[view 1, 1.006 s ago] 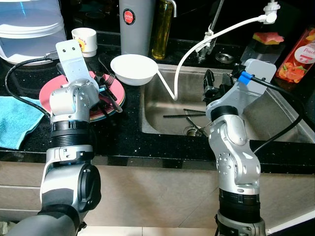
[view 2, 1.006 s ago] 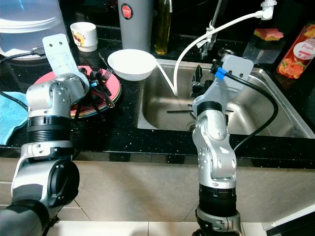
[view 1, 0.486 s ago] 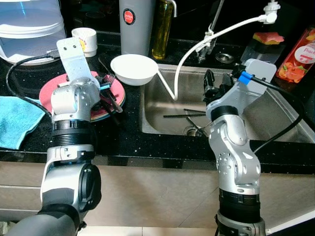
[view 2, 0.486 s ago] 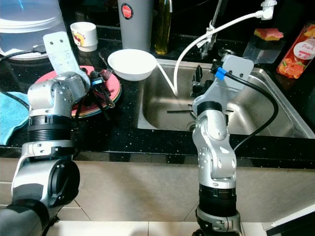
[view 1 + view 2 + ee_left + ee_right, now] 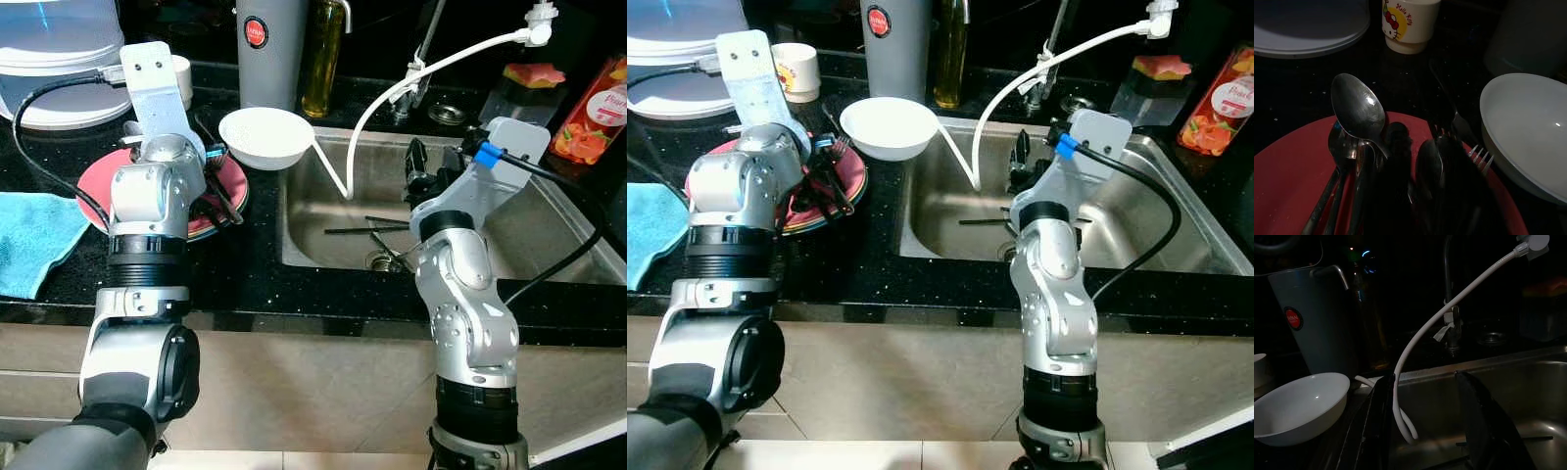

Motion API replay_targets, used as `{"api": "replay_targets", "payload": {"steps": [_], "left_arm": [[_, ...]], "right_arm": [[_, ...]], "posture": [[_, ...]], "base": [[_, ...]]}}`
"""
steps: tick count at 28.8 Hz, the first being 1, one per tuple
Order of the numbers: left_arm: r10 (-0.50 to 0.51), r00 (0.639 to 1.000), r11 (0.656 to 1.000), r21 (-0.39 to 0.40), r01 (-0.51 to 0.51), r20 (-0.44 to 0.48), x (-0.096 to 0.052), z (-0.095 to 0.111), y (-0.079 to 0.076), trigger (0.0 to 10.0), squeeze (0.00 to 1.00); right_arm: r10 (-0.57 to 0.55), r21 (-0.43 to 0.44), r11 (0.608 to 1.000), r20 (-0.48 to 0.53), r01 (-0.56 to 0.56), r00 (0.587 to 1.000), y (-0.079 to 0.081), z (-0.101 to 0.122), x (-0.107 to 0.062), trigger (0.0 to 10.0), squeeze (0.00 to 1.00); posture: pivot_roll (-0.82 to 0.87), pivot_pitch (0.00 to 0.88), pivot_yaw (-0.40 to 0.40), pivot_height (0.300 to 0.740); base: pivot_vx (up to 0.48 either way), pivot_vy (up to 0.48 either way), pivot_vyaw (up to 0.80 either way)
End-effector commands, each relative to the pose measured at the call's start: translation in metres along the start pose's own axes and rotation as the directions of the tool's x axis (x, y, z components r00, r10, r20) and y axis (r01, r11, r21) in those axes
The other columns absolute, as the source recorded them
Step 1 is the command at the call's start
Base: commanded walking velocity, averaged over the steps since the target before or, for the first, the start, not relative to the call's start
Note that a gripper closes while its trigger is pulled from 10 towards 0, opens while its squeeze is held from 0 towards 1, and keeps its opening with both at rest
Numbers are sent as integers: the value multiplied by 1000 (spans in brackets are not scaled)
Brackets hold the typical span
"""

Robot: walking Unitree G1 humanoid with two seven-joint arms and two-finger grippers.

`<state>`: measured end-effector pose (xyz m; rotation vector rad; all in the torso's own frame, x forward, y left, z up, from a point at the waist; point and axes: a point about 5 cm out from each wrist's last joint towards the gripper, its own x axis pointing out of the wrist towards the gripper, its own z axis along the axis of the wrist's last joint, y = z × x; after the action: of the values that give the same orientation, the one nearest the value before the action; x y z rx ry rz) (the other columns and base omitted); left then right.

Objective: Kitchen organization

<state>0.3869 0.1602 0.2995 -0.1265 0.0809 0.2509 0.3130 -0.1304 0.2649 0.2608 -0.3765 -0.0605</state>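
Observation:
A red plate point(image 5: 93, 178) lies on the black counter left of the sink, with several spoons point(image 5: 1356, 108) and forks point(image 5: 1476, 155) piled on it. My left gripper point(image 5: 212, 184) is raised above that cutlery, next to the white bowl point(image 5: 265, 137) at the sink's corner. In the left wrist view a spoon bowl lies in front of the gripper point(image 5: 1427, 171). My right gripper point(image 5: 427, 168) hangs open over the steel sink point(image 5: 549, 230), with nothing in it. Thin dark utensils point(image 5: 367, 227) lie on the sink floor near the drain.
A white hose point(image 5: 392, 98) curves from the tap into the sink. Behind the bowl stand a grey jug point(image 5: 266, 49), an oil bottle point(image 5: 323, 59) and a cartoon cup point(image 5: 1408, 22). A blue cloth point(image 5: 29, 235) and a white container point(image 5: 59, 73) sit at the left.
My left wrist has risen over the red plate. The right arm has stayed still.

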Motion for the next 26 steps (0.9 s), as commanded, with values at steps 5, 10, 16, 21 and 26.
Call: {"api": "replay_targets", "payload": {"steps": [5, 10, 16, 21, 26], "left_arm": [[33, 997, 999, -11, -34, -70, 0, -8, 2, 10000, 0], [25, 988, 998, -51, -33, -154, -2, -20, 0, 10000, 0], [54, 980, 995, -73, -69, -193, -2, -25, 4, 10000, 0], [85, 973, 991, -81, -105, -214, -1, -27, 8, 10000, 0], [106, 961, 986, -98, -135, -256, -1, -31, 13, 10000, 0]], "right_arm": [[-3, 3, 1000, -3, 3, 1000, -1, 1, 1, 10000, 0], [-1, 3, 1000, -4, 1, 1000, 0, 1, 1, 10000, 0], [-1, 3, 1000, -7, 1, 1000, 0, 0, 0, 10000, 0], [0, 3, 1000, -9, 0, 1000, 0, 0, 0, 10000, 0], [2, 4, 1000, -8, -2, 1000, 1, 0, 0, 10000, 0]], "posture": [[160, 61, -75, 740], [158, 63, -77, 740], [156, 65, -78, 740], [157, 67, -80, 740], [157, 67, -80, 740]], "base": [[0, 0, 0], [0, 0, 0], [0, 0, 0], [0, 0, 0], [0, 0, 0]]}}
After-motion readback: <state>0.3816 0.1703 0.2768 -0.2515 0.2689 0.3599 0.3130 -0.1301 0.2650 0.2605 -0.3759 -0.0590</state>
